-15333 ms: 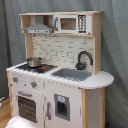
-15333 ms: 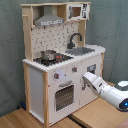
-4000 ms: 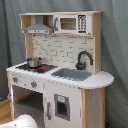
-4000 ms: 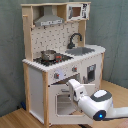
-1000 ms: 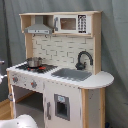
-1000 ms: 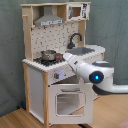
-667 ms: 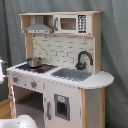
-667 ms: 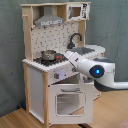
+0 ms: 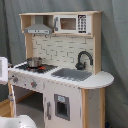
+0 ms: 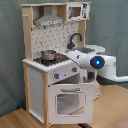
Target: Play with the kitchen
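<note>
Behind everything we see a grey curtain [image 9: 112, 60], and in the second exterior view a wooden floor [image 10: 15, 119] under the toy. The kitchen [image 9: 60, 65] stands upright against that curtain in both exterior views, white with light-wood sides. In the second exterior view its oven door [image 10: 70, 100] hangs swung outward from its left edge, partly open, below a row of knobs [image 10: 62, 74]. On the stovetop we see a small metal pot [image 9: 34, 62], and beside it the grey sink [image 9: 71, 74] with the black faucet [image 9: 83, 59] curving over it. Above sit the hood [image 9: 38, 30] and the microwave [image 9: 70, 23]. The white arm [image 10: 92, 62] reaches in from the second exterior view's right, level with the counter edge. Its jaws stand wide open.
</note>
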Controlling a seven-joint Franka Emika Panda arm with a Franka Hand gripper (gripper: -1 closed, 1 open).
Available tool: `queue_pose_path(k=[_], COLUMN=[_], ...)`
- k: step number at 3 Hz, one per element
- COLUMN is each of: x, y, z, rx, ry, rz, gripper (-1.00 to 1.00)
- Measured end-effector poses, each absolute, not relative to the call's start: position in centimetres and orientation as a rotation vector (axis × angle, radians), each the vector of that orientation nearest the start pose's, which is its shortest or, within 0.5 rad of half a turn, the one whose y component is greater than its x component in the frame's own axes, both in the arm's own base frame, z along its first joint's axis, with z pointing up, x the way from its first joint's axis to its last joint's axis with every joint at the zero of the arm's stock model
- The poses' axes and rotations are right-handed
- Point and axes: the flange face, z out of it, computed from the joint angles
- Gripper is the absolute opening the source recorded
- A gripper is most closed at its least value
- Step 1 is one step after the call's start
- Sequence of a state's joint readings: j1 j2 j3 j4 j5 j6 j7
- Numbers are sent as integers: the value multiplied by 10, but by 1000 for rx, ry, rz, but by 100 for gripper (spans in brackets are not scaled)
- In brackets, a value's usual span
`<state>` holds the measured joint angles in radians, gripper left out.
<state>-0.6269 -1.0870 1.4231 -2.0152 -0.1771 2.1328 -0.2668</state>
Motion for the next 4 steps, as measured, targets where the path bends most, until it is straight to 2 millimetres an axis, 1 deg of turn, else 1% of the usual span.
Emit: queue_pose_path(k=[1, 2, 3, 4], x=[277, 284, 286, 285], y=[469, 444, 424, 411], z=[471, 463, 445, 425], rx=[1631, 1682, 1738, 1795], ry=[1161, 1233, 1314, 1399], rz=[507, 414, 325, 247], gripper=[100, 100, 100, 100])
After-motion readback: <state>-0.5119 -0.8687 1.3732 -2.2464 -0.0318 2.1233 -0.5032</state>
